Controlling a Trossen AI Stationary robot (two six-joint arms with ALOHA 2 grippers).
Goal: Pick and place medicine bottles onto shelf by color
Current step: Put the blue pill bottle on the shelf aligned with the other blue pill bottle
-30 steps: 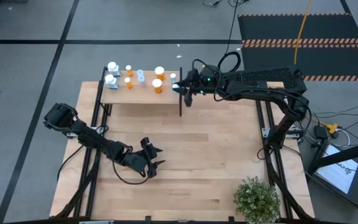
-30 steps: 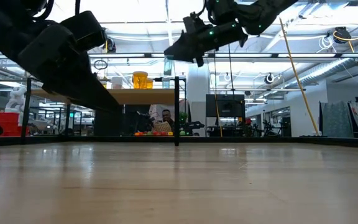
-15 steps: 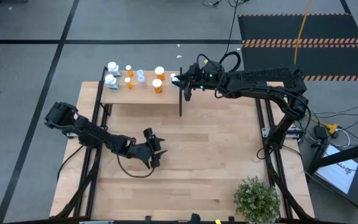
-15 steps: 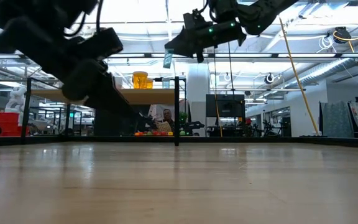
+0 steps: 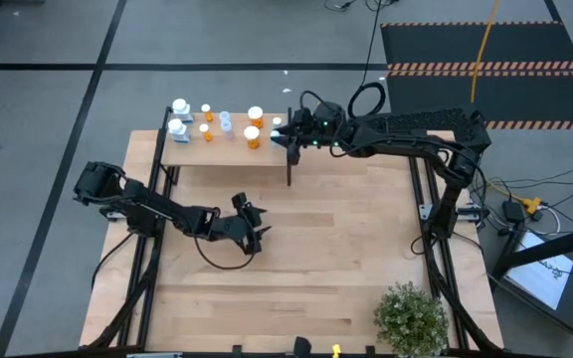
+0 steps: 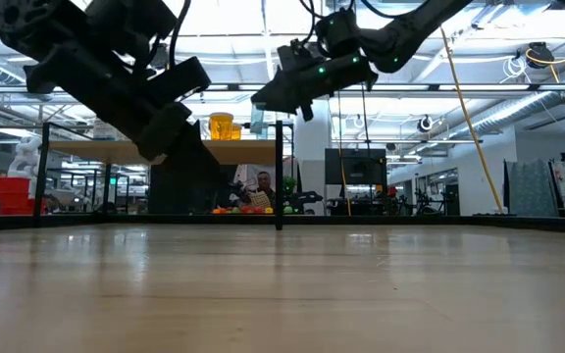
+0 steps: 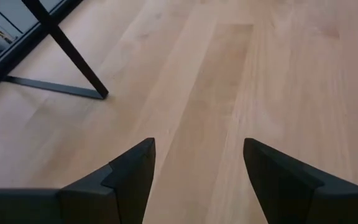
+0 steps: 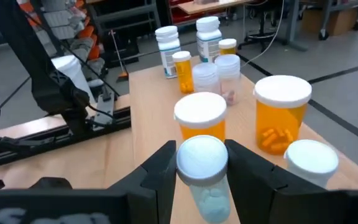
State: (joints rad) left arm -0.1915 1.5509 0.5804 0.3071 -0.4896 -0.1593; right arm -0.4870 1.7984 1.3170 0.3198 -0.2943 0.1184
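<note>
my right gripper [image 8: 202,163] is clamped on a pale clear bottle [image 8: 202,173], orange bottles [image 8: 282,113] just beyond it on the shelf [image 8: 151,121]. my left gripper [image 7: 197,163] hangs apart over the bench [image 7: 229,74].

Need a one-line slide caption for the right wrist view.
Right gripper holds a clear bottle over the shelf, beside orange bottles.

Your light-wood bench [image 5: 346,239] carries a small raised shelf [image 5: 192,154] at its far left and a potted plant [image 5: 412,318] at its near right corner. On the shelf stand white, orange and clear medicine bottles [image 5: 254,138], clustered together.
</note>
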